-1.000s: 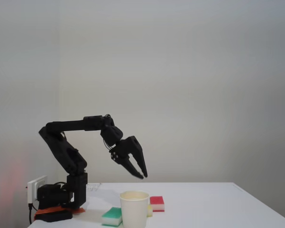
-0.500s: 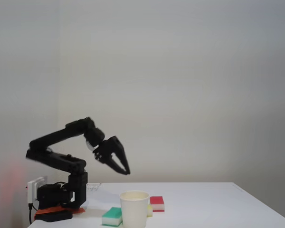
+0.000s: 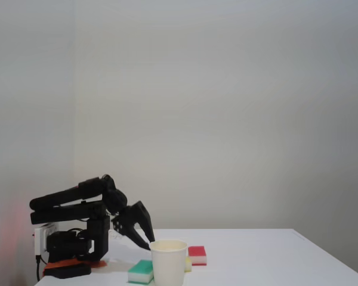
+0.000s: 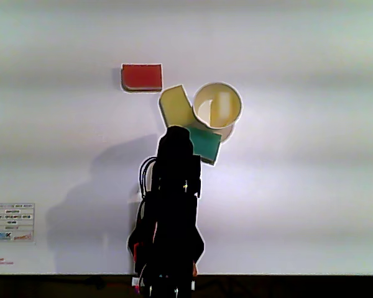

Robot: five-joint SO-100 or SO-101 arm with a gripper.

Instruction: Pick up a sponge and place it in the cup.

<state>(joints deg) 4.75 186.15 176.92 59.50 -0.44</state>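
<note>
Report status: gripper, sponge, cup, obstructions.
Gripper open, empty, low beside the cup. Yellow sponge on the table against the cup, not picked. Green sponge and red sponge lie close by.

We note: arm matte black, gripper black. Cup plain white outside; interior cream, seen from other view. Sponge pale yellow. Second sponge green over white layer. Third sponge red over white. Table white; wall pale grey, unpatterned.
</note>
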